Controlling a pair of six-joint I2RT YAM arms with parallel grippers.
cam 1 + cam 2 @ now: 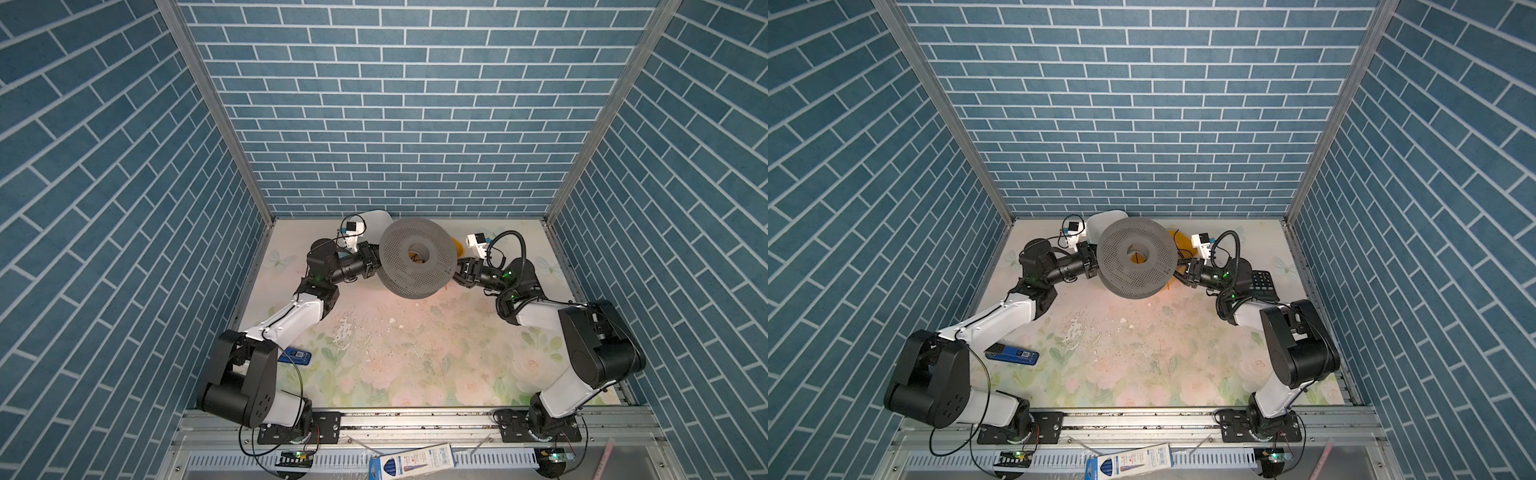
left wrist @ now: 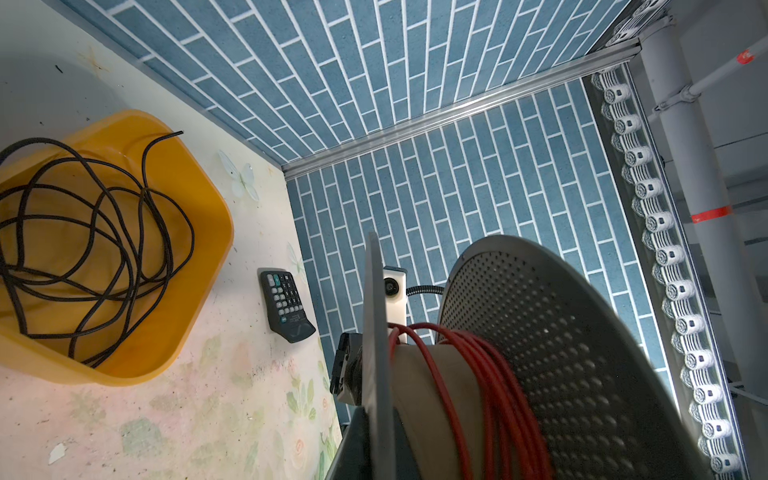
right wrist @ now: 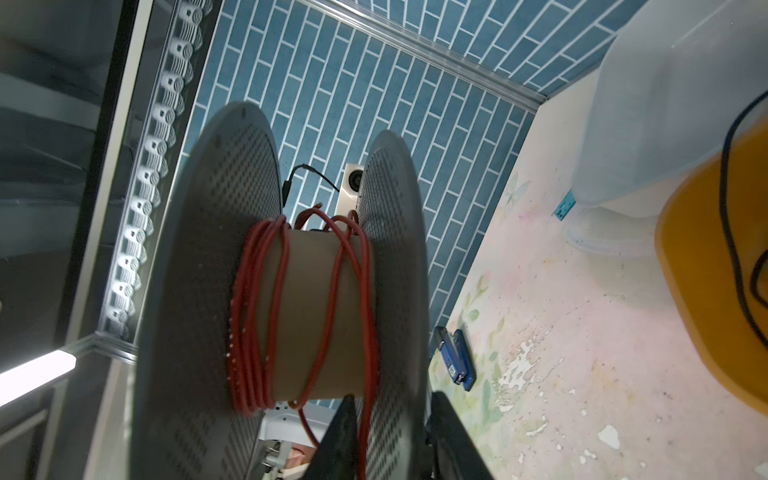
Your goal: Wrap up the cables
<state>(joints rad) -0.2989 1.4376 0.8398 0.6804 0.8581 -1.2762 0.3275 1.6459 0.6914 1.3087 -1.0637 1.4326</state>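
Left tool (image 1: 375, 261), pressed together on the rim of the lower flange of the spool (image 1: 415, 257). Right tool (image 1: 458, 272), at the opposite rim of the same flange, its fingers (image 3: 340, 436) spread astride that rim. The flange and one strand of the cable (image 3: 249, 311) pass through the gap, and whether the fingers touch the flange cannot be told. The spool, grey with perforated flanges and a brown cardboard core, is held between the two tools over the rear middle of the desk (image 1: 415, 353). It is tilted, with its upper flange facing the camera in both top views. The cable, orange-red, lies in several turns round the core between the flanges. Most turns are bunched against the upper flange, and a few loose ones cross the core obliquely. Behind the spool, on the desk, stands a yellow basin (image 2: 208, 266) holding a tangle of black wire (image 2: 95, 232). Beside the basin, toward the left arm, is a translucent white container (image 3: 665, 104). A dark calculator (image 2: 286, 305) lies on the desk close to the right arm's elbow. A small blue device (image 1: 297, 356) lies on the desk beside the left arm's lower link. The desk bears a pale floral cover, worn in places. Blue brick-patterned walls (image 1: 395, 104) enclose it on three sides.
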